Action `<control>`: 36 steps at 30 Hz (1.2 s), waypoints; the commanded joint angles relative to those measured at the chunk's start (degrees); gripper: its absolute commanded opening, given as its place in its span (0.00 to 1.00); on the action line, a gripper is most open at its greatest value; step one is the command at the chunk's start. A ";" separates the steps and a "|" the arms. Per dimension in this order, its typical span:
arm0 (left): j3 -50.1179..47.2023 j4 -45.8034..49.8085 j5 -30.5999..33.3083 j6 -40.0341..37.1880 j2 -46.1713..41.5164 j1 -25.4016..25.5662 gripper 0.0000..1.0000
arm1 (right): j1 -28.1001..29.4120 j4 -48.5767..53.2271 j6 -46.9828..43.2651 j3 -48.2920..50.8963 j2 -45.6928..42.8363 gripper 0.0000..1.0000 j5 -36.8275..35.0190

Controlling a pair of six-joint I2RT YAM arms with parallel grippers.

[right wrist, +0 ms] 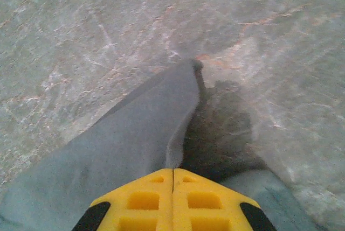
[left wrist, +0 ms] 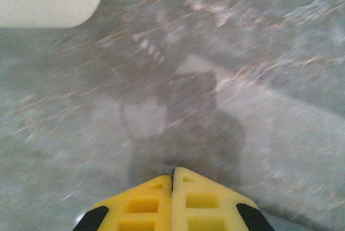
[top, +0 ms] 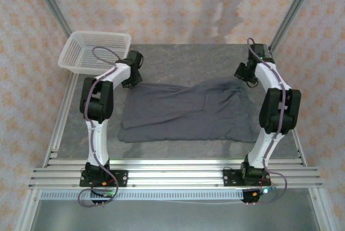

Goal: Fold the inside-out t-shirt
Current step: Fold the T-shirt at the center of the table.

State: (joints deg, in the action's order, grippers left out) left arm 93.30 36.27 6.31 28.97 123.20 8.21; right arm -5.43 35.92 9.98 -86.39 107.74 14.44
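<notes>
A grey marbled tabletop (top: 178,61) carries a dark slate-grey thin-fabric t-shirt (top: 183,115), spread rumpled across its middle, and a white plastic mesh basket (top: 94,53) at its far-left corner.

A white mesh basket (top: 83,48) sits at the far-left corner of the grey table (top: 183,64).
</notes>
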 commanded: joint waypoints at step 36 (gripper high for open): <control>-33.42 -5.84 -8.18 5.82 -37.01 -4.16 0.00 | -5.86 -9.49 11.98 21.29 -13.59 0.00 -1.46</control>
State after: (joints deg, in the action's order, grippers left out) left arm 65.47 30.98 -2.61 32.82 87.13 4.49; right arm -9.65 29.04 19.55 -68.01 94.04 15.81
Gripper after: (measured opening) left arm 0.039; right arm 0.040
